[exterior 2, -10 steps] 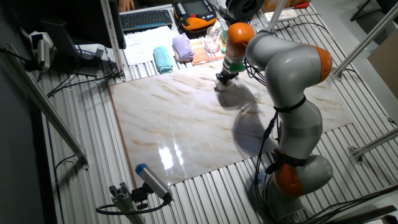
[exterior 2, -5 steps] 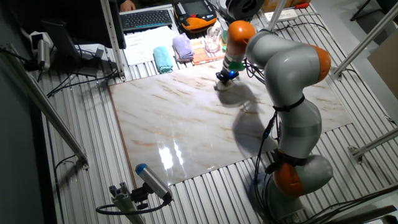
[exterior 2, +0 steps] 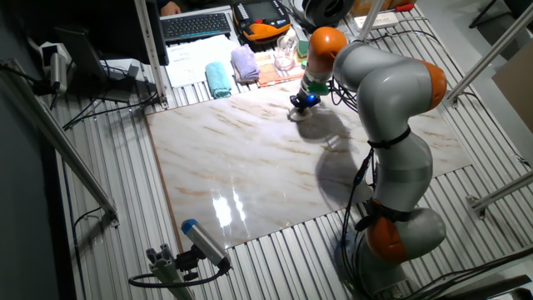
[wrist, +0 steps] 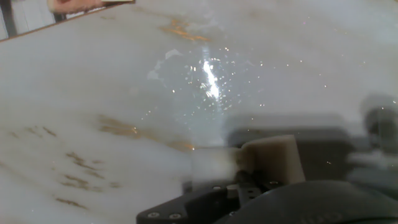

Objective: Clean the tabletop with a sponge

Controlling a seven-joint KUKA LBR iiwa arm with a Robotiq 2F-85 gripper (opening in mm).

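At the far edge of the marble tabletop (exterior 2: 250, 167), right of its middle, the claw (exterior 2: 301, 108) pinches the cream sponge (wrist: 270, 158) and presses it flat on the glossy slab, just in front of a lilac cloth (exterior 2: 244, 62) and a teal cloth (exterior 2: 218, 79).

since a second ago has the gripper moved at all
Yes. The gripper twisted slightly in place at the tabletop's far edge.
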